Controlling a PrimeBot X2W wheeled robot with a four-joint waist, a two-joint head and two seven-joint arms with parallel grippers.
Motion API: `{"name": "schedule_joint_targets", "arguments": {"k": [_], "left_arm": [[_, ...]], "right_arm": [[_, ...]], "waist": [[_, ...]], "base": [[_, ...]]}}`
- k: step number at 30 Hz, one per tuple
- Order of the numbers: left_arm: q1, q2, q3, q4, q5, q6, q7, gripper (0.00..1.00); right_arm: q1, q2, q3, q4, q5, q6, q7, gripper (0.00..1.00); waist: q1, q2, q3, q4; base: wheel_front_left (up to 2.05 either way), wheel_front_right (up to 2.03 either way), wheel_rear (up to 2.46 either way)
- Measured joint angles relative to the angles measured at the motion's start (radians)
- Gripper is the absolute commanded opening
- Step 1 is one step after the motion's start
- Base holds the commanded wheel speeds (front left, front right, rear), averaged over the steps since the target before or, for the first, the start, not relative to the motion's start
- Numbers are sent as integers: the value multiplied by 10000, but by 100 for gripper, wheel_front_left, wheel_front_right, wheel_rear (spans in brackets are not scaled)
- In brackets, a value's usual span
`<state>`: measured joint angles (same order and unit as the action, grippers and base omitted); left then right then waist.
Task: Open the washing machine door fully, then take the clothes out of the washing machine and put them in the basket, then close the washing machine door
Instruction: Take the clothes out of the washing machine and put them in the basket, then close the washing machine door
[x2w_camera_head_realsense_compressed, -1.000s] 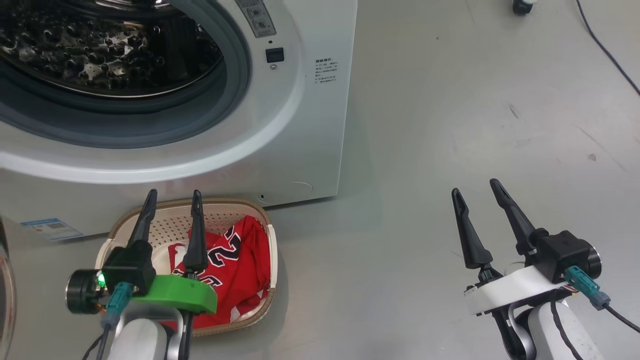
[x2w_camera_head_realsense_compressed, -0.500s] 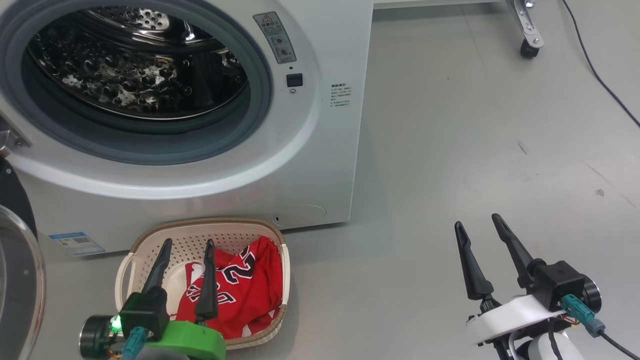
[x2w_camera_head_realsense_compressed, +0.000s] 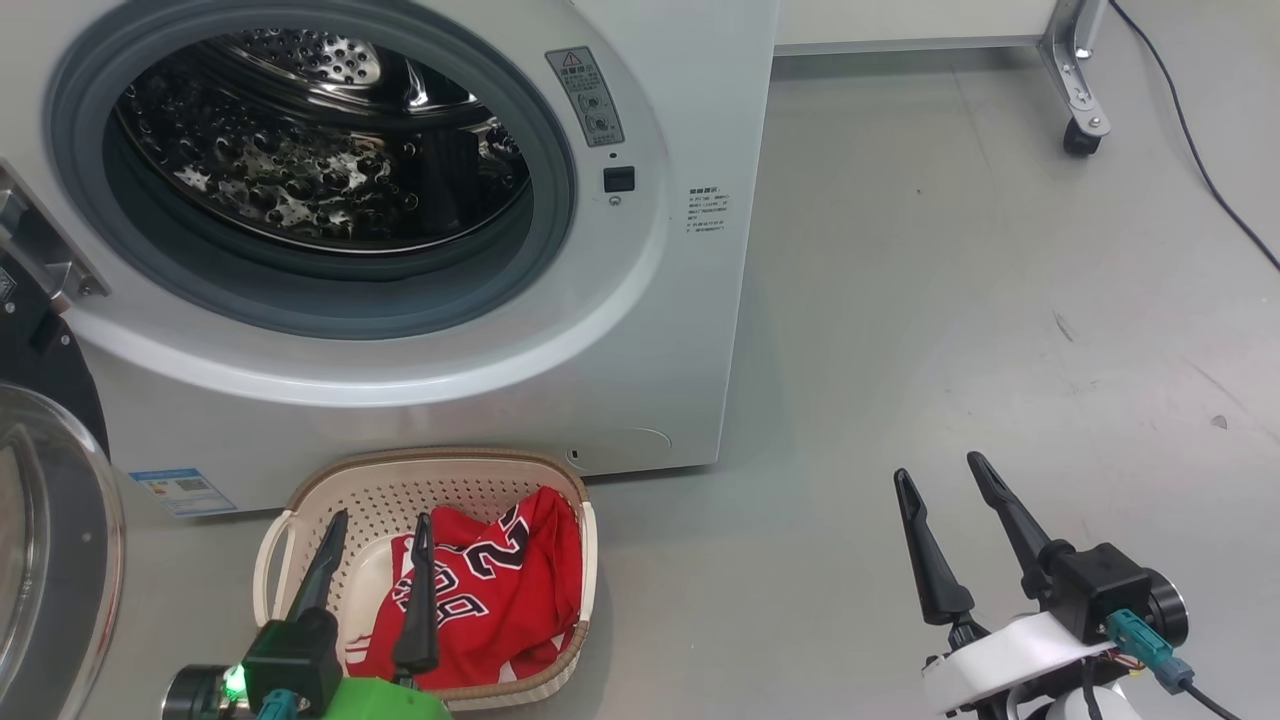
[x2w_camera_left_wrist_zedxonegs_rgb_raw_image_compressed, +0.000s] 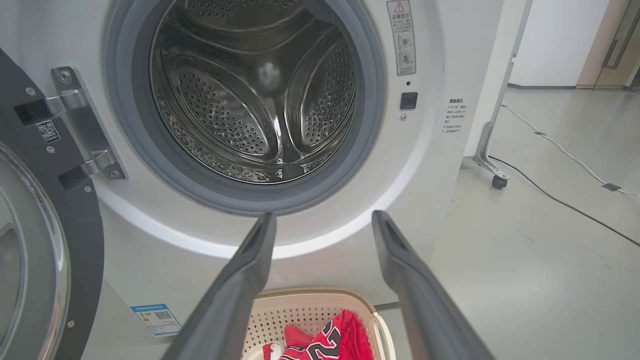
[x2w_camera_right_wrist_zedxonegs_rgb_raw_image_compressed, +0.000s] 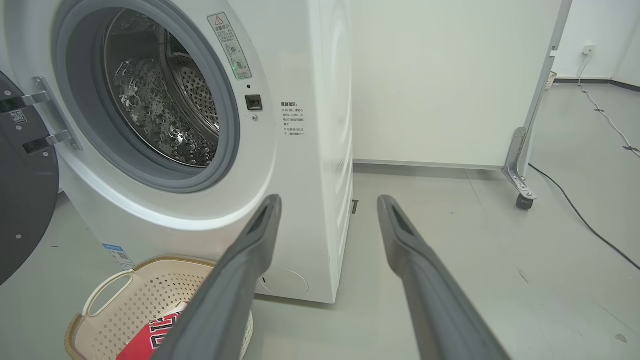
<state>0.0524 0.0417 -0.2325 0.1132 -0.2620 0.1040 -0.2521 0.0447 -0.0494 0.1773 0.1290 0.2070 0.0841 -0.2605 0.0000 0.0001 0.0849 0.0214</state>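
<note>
Grey floor (x2w_camera_head_realsense_compressed: 950, 300), smooth, a few dark scuffs (x2w_camera_head_realsense_compressed: 1062, 325) on the right. Far back, white partition panel (x2w_camera_right_wrist_zedxonegs_rgb_raw_image_compressed: 440, 75) on a metal leg (x2w_camera_right_wrist_zedxonegs_rgb_raw_image_compressed: 520, 150) with a black caster (x2w_camera_right_wrist_zedxonegs_rgb_raw_image_compressed: 522, 201). Black cable (x2w_camera_left_wrist_zedxonegs_rgb_raw_image_compressed: 565, 202) runs on the floor from near the caster toward near right. White cable (x2w_camera_left_wrist_zedxonegs_rgb_raw_image_compressed: 560, 150) farther right, dark tape patch (x2w_camera_left_wrist_zedxonegs_rgb_raw_image_compressed: 611, 187) on it. Wooden door (x2w_camera_left_wrist_zedxonegs_rgb_raw_image_compressed: 607, 45) far right. Wall socket (x2w_camera_right_wrist_zedxonegs_rgb_raw_image_compressed: 588, 49) on far wall.

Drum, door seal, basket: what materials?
Drum: polished steel by the look, mirror-bright and perforated.
Door seal: matte grey, probably rubber.
Basket: cream moulded plastic with perforated walls; its brown rim looks woven but is likely plastic too.
</note>
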Motion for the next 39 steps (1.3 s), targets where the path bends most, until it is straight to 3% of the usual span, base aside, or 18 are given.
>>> {"name": "schedule_joint_targets", "arguments": {"k": [39], "left_arm": [[350,12,-121,-479,207,100,178,100]], "right_arm": [[92,31,100,-33,-86,-4,0,100]], "waist": [[0,-1,-329,-46]], "base": [[-14,14,0]]}}
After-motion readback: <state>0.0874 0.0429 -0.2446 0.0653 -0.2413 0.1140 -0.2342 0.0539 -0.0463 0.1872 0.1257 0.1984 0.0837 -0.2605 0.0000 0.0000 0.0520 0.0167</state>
